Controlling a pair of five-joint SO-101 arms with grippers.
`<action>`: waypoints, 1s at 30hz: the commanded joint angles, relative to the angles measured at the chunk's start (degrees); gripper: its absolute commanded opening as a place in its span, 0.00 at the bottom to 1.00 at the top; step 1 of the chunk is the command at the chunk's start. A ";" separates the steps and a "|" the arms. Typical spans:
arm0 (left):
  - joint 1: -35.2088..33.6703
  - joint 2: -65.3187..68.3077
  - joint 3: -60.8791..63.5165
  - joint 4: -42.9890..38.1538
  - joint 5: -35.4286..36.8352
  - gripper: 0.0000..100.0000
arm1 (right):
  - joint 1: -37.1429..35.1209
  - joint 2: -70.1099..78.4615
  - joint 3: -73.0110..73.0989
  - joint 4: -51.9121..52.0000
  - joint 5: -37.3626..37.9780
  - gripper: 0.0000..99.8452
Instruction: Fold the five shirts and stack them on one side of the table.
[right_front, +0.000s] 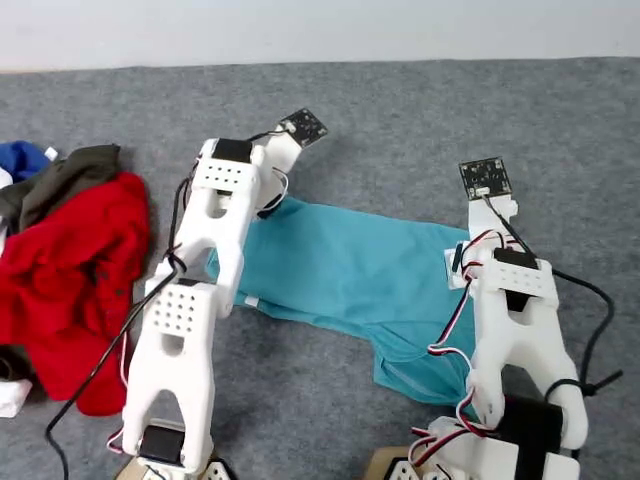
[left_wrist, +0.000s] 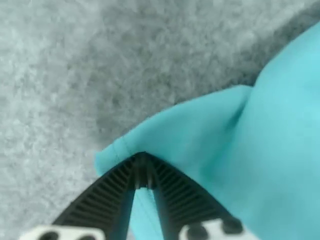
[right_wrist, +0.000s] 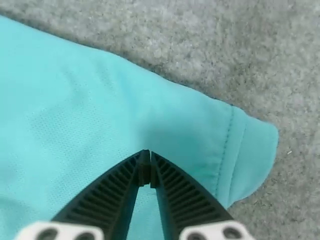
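Both white plastic arms stretch forward from their bases, the left arm (right_front: 190, 310) reaching farther than the right arm (right_front: 520, 320). The left hand (left_wrist: 142, 172) has its black ribbed fingers (left_wrist: 112, 195) closed at the tips on a fold of teal shirt (left_wrist: 280, 150). The right hand (right_wrist: 145, 167) also has its tips pressed together.

Ribbed, matt black plastic on the right gripper (right_wrist: 145, 167), closed on the teal shirt (right_wrist: 75, 100) — thin matt cloth, fine mesh weave beside the jaws, stitched hem beyond their tips. Past that, rough, fuzzy grey felt table cover (right_wrist: 225, 45). Smooth white matt plastic on the arm shells (right_front: 180, 330).
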 joint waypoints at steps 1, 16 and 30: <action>-1.41 3.25 -11.56 8.35 0.79 0.03 | -0.40 -3.38 -3.25 0.57 -0.44 0.01; -5.36 9.93 -28.18 18.11 0.79 0.03 | -0.40 -3.47 -2.99 0.57 -0.44 0.01; -3.87 -4.04 -28.09 18.11 2.11 0.06 | -1.71 -6.99 -3.34 0.57 -0.44 0.01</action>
